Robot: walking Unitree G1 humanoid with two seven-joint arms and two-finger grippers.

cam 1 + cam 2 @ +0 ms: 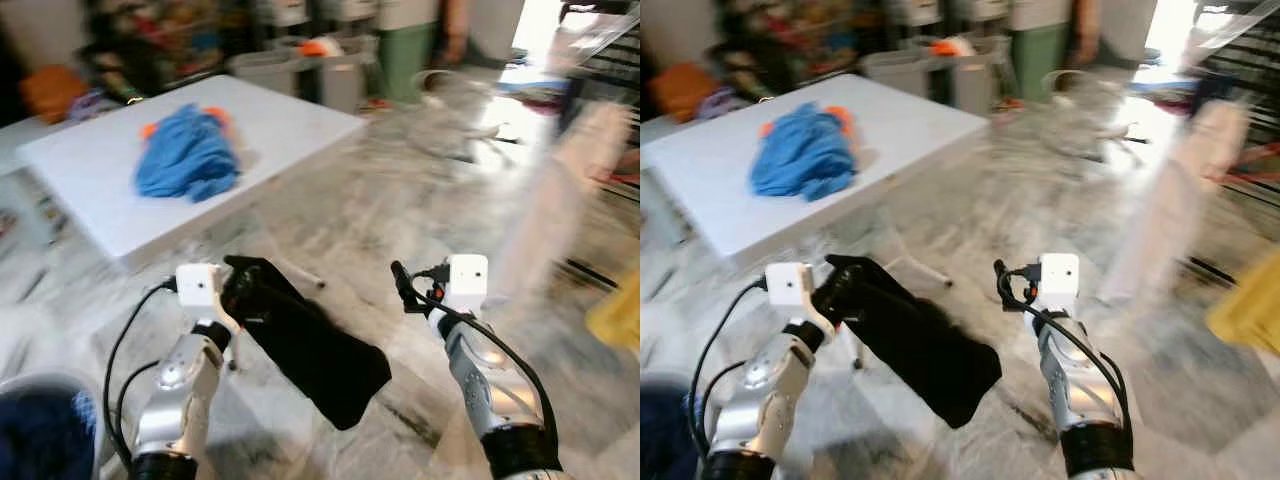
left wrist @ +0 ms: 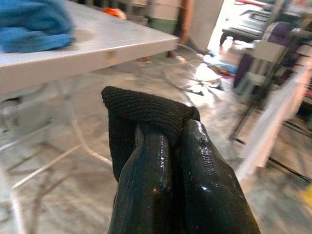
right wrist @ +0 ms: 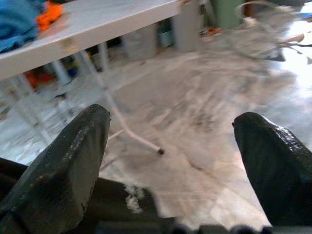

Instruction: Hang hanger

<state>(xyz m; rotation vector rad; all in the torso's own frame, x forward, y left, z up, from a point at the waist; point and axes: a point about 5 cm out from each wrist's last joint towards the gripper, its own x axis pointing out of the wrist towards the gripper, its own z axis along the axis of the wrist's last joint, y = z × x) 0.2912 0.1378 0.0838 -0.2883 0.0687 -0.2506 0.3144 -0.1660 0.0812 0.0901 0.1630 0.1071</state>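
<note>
From the head views, the left gripper (image 1: 232, 290) is clenched on a black cloth (image 1: 310, 345) that hangs below and to its right over the marble floor (image 1: 400, 200); no hanger is discernible. In the left wrist view, the fingers (image 2: 151, 195) pinch the cloth's folded edge, a white table (image 2: 97, 44) beyond. In the right wrist view, the right gripper (image 3: 170, 161) is spread wide, nothing between its fingers.

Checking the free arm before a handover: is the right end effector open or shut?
Open. In the right wrist view, the right end effector's two black fingers stand wide apart with marble floor between them.
</note>
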